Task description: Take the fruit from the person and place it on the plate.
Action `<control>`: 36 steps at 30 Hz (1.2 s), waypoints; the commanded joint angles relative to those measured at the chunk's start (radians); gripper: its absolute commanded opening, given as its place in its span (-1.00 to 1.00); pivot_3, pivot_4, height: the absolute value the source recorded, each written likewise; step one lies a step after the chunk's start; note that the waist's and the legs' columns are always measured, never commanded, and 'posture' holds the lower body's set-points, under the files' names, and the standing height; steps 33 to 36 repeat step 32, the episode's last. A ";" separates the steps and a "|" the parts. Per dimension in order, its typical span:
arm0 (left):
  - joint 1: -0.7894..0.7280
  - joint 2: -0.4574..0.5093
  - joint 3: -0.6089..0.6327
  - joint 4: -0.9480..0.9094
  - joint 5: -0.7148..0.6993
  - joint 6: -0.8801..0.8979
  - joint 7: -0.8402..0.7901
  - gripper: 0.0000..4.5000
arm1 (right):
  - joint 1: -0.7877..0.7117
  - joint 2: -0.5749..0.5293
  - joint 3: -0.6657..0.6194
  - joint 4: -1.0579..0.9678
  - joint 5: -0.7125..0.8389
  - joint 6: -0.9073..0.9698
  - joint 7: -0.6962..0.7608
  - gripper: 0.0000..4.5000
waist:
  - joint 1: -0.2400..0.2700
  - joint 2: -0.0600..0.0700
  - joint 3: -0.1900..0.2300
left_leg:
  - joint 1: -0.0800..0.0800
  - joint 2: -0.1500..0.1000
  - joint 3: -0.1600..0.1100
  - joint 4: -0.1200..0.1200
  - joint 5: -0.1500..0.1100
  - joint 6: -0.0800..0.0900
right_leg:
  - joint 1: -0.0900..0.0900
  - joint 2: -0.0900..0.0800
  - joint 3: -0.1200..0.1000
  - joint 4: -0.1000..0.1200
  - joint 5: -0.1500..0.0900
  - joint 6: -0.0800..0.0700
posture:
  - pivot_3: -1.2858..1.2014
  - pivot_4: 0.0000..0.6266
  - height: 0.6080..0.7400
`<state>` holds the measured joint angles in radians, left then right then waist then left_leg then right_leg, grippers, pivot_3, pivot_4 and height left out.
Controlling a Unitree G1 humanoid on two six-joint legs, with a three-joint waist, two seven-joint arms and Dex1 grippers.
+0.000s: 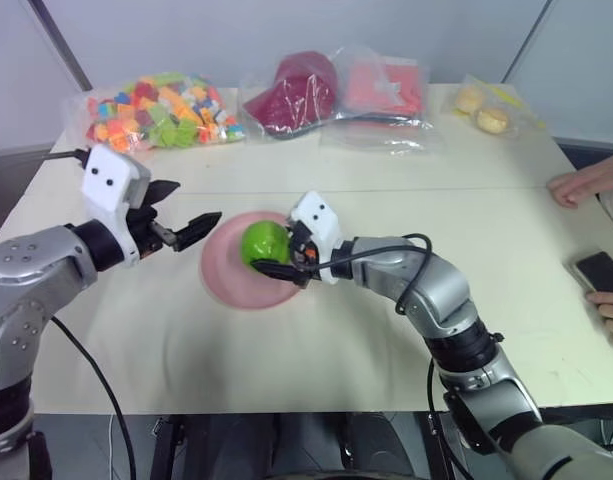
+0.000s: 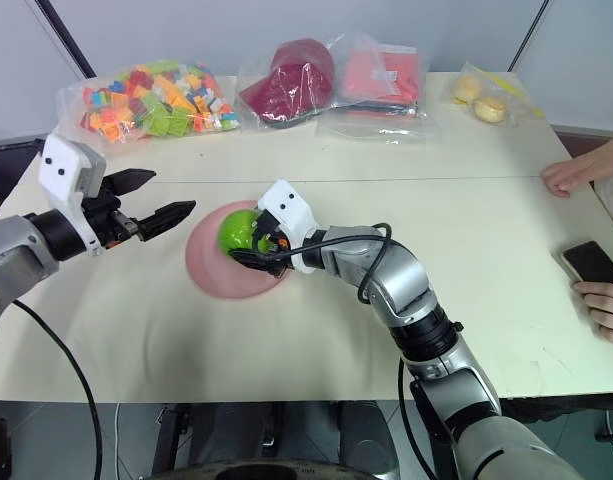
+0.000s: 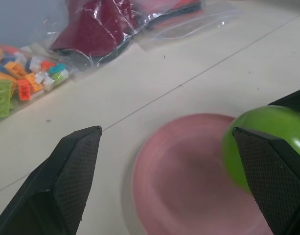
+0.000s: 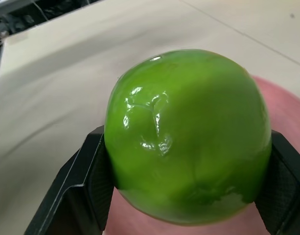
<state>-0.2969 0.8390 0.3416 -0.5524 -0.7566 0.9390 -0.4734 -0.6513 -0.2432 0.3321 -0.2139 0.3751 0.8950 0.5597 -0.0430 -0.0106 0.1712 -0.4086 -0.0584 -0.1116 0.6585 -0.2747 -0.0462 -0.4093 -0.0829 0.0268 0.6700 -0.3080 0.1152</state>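
The fruit [image 1: 264, 242], a shiny bright-green ball, is between the black fingers of my right gripper [image 1: 267, 252], which is opening. It hangs low over the right part of the pink plate [image 1: 226, 282] in the middle of the table; whether it touches the plate I cannot tell. In the right wrist view the fruit [image 4: 189, 132] sits between both fingers with pink plate beneath. My left gripper [image 1: 194, 204] stands open and holds nothing, just left of the plate and pointing at it. The person's hand [image 1: 586, 185] rests at the table's right edge.
Along the far edge lie clear bags: coloured bricks [image 1: 161, 110], a dark red thing [image 1: 296, 95], pink items [image 1: 386, 88] and pale yellow round items [image 1: 484, 108]. A black phone [image 1: 599, 270] lies by the person's other hand [image 1: 611, 315] at the right.
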 commanded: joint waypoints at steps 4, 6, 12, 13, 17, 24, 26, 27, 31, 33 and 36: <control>-0.011 0.010 0.025 -0.021 -0.004 0.003 0.005 1.00 | -0.015 -0.001 0.021 0.033 -0.065 -0.103 0.014 0.99 | 0.000 0.000 0.000 | 0.000 0.000 0.000 0.000 0.000 0.000 | 0.000 0.000 0.000 0.000 0.000 0.000 | 0.03 -0.52 1.00; -0.022 0.009 0.017 -0.017 -0.005 0.003 0.003 1.00 | -0.013 -0.002 0.019 0.045 -0.078 -0.114 0.015 0.99 | 0.000 0.000 0.000 | 0.000 0.000 0.000 0.000 0.000 0.000 | 0.000 0.000 0.000 0.000 0.000 0.000 | 0.03 -0.52 1.00; -0.059 -0.002 -0.012 -0.002 -0.006 -0.004 -0.005 1.00 | -0.015 -0.016 -0.024 0.033 -0.074 -0.138 0.040 0.99 | 0.000 0.000 0.000 | 0.000 0.000 0.000 0.000 0.000 0.000 | 0.000 0.000 0.000 0.000 0.000 0.000 | 0.03 -0.52 1.00; -0.070 -0.007 -0.021 0.001 -0.006 -0.008 -0.008 1.00 | -0.019 -0.024 -0.055 0.011 -0.049 -0.141 0.058 0.99 | 0.001 0.000 0.000 | 0.000 0.000 0.000 0.000 0.000 0.000 | 0.000 0.000 0.000 0.000 0.000 0.000 | 0.03 -0.52 1.00; -0.115 -0.042 -0.064 0.012 -0.011 -0.017 -0.018 1.00 | -0.016 -0.119 -0.194 -0.109 0.060 -0.172 0.180 0.99 | 0.008 0.000 0.000 | 0.000 -0.001 0.000 0.000 0.000 0.000 | 0.001 -0.001 0.000 0.000 0.000 0.000 | 0.03 -0.52 1.00; -0.078 -0.048 -0.067 -0.001 -0.025 -0.026 -0.070 1.00 | 0.151 -0.447 -0.509 -0.308 0.243 -0.092 0.323 0.99 | 0.024 0.000 0.000 | 0.000 0.000 0.000 0.000 -0.002 0.004 | 0.002 -0.001 0.000 -0.002 0.000 0.000 | 0.03 -0.52 1.00; -0.061 -0.035 -0.053 -0.002 -0.033 -0.025 -0.084 1.00 | 0.214 -0.514 -0.590 -0.333 0.282 -0.068 0.328 0.99 | 0.024 0.000 0.000 | 0.000 0.000 0.000 -0.001 -0.003 0.005 | 0.002 -0.001 0.000 -0.003 0.000 0.000 | 0.03 -0.52 1.00; -0.053 -0.028 -0.049 -0.005 -0.038 -0.024 -0.093 1.00 | 0.242 -0.541 -0.621 -0.338 0.292 -0.064 0.329 0.99 | 0.024 0.000 0.000 | 0.000 0.000 0.001 -0.001 -0.003 0.005 | 0.002 -0.001 0.000 -0.003 0.000 0.000 | 0.03 -0.52 1.00; -0.036 -0.012 -0.038 -0.012 -0.060 -0.025 -0.123 1.00 | 0.335 -0.608 -0.700 -0.344 0.300 -0.078 0.335 0.99 | 0.029 0.000 0.000 | 0.001 0.001 0.001 0.000 -0.003 0.006 | 0.003 0.000 0.000 -0.003 0.001 -0.001 | 0.03 -0.52 1.00; -0.037 -0.010 -0.039 -0.010 -0.062 -0.026 -0.125 1.00 | 0.348 -0.616 -0.708 -0.343 0.300 -0.084 0.335 0.99 | 0.029 0.000 0.000 | 0.001 0.001 0.001 0.000 -0.003 0.006 | 0.004 0.000 0.000 -0.003 0.001 -0.001 | 0.03 -0.52 1.00; -0.037 -0.010 -0.039 -0.010 -0.062 -0.026 -0.125 1.00 | 0.348 -0.616 -0.708 -0.343 0.300 -0.084 0.335 0.99 | 0.029 0.000 0.000 | 0.001 0.001 0.001 0.000 -0.003 0.006 | 0.004 0.000 0.000 -0.003 0.001 -0.001 | 0.03 -0.52 1.00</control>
